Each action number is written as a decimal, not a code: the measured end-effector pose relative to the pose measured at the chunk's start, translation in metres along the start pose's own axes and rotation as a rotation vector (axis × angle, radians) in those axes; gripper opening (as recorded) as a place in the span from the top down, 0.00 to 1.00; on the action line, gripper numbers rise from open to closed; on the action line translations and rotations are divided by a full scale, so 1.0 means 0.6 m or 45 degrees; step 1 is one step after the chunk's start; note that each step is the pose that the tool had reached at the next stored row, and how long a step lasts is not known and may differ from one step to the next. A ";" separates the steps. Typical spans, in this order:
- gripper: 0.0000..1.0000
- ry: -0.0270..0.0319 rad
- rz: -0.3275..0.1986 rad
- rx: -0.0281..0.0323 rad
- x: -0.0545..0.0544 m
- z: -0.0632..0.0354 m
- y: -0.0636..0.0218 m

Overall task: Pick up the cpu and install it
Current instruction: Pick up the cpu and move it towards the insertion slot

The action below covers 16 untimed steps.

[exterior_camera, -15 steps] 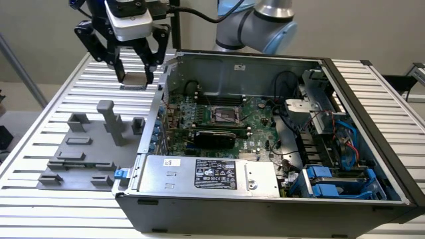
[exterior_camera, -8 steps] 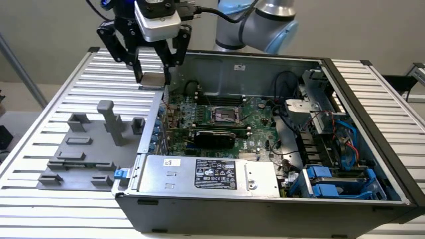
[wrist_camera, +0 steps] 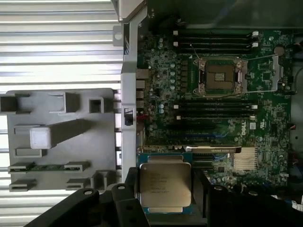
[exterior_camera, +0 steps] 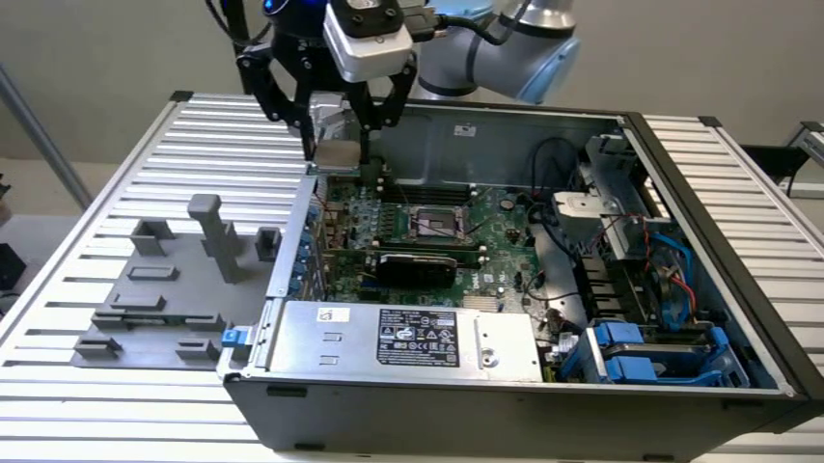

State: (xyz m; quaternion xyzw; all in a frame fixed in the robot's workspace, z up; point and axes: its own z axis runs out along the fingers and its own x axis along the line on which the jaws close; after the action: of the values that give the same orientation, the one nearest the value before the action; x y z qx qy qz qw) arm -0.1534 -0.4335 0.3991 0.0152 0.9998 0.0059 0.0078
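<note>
Gripping one cpu (wrist_camera: pixel 164 185), one pincer (exterior_camera: pixel 339 145); one socket (wrist_camera: pixel 221 75), one motherboard (wrist_camera: pixel 213 118).

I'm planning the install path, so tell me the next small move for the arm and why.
Probably carry the cpu sideways toward the exterior view's right until it sits over the open socket. The gripper grips the chip high up near the edge of the motherboard, well short of the socket, whose frame looks empty.

exterior view high and oblique, wrist view straight down, both on motherboard (exterior_camera: pixel 503 231) (wrist_camera: pixel 163 71)
</note>
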 end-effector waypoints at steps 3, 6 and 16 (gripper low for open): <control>0.45 0.0000 0.000 -0.0001 -0.023 0.001 0.003; 0.45 0.0000 0.000 0.0000 -0.045 0.002 0.006; 0.45 0.0000 0.000 -0.0001 -0.117 0.011 0.037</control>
State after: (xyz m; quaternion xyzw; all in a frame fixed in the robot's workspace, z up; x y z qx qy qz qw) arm -0.0824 -0.4135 0.3941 0.0153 0.9998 0.0060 0.0078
